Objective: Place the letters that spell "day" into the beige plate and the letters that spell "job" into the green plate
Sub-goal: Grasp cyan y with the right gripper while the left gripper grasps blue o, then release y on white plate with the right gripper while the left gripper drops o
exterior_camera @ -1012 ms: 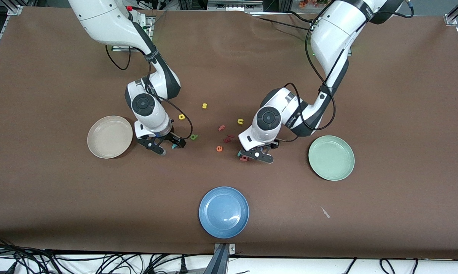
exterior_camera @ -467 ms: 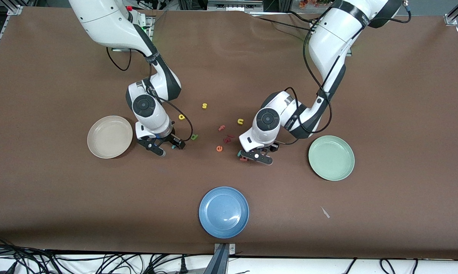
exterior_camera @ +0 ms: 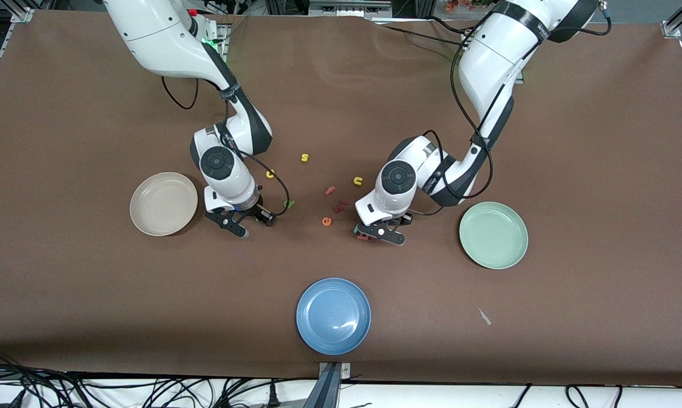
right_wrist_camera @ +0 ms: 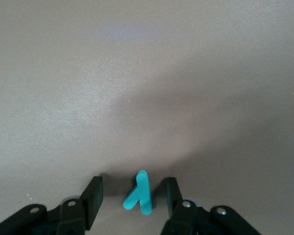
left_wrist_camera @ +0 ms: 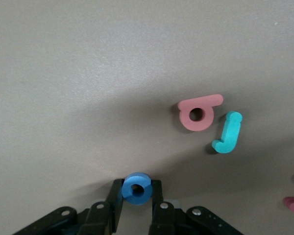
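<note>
Beige plate (exterior_camera: 164, 204) at right arm's end, green plate (exterior_camera: 493, 234) at left arm's end, both w/o letters. Left gripper (left_wrist_camera: 137, 205) low on table near green plate, fingers pinching blue o (left_wrist_camera: 137, 188); salmon b (left_wrist_camera: 199, 112) & teal j (left_wrist_camera: 227, 132) lie just beside. Right gripper (right_wrist_camera: 132, 198) near beige plate, fingers apart either side of teal y (right_wrist_camera: 140, 193), not touching.

Blue o (left_wrist_camera: 137, 188), salmon b (left_wrist_camera: 198, 113), teal j (left_wrist_camera: 228, 133), teal y (right_wrist_camera: 139, 193); beige plate (exterior_camera: 163, 203), mint-green plate (exterior_camera: 493, 234), blue plate (exterior_camera: 333, 315), brown table (exterior_camera: 601, 170).
</note>
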You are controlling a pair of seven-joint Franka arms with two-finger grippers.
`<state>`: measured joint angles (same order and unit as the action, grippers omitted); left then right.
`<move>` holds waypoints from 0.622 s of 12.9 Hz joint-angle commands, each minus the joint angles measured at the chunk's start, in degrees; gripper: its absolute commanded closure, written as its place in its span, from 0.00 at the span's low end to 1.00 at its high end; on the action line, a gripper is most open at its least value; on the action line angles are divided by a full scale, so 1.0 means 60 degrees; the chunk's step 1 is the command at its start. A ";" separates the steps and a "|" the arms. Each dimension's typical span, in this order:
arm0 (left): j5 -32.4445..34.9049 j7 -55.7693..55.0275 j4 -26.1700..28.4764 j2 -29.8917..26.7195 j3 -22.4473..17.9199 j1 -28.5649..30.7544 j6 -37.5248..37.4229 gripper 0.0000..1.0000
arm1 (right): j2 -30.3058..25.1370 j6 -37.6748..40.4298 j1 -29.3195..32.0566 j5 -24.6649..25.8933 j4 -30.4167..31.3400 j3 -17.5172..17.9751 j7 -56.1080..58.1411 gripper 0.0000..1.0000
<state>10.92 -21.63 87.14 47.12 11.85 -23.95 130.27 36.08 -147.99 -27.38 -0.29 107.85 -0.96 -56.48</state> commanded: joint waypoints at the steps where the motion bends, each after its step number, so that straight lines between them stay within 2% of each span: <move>1: 0.0246 0.0030 0.0096 -0.0658 -0.0041 0.0139 -0.0760 1.00 | 0.0139 -0.0048 -0.0051 -0.0113 -0.0207 -0.0030 -0.0094 0.58; 3: 0.0246 0.0146 0.0081 -0.1361 -0.0027 0.0504 -0.1756 1.00 | 0.0153 -0.0033 -0.0050 -0.0127 -0.0207 -0.0030 -0.0094 0.75; 5: 0.0144 0.0818 0.0023 -0.1715 -0.0027 0.0942 -0.2287 1.00 | 0.0197 -0.0033 -0.0065 -0.0113 -0.0207 -0.0030 -0.0254 0.99; 8: 0.0144 0.2456 0.0051 -0.1716 -0.0026 0.2171 -0.2303 1.00 | 0.0183 0.0112 -0.0065 -0.0113 -0.0352 -0.0030 -0.0182 1.00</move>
<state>10.93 -12.87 85.99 37.22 11.20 -15.42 116.47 36.21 -147.93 -27.37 -0.29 107.35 -1.03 -57.15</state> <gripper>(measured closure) 0.749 0.855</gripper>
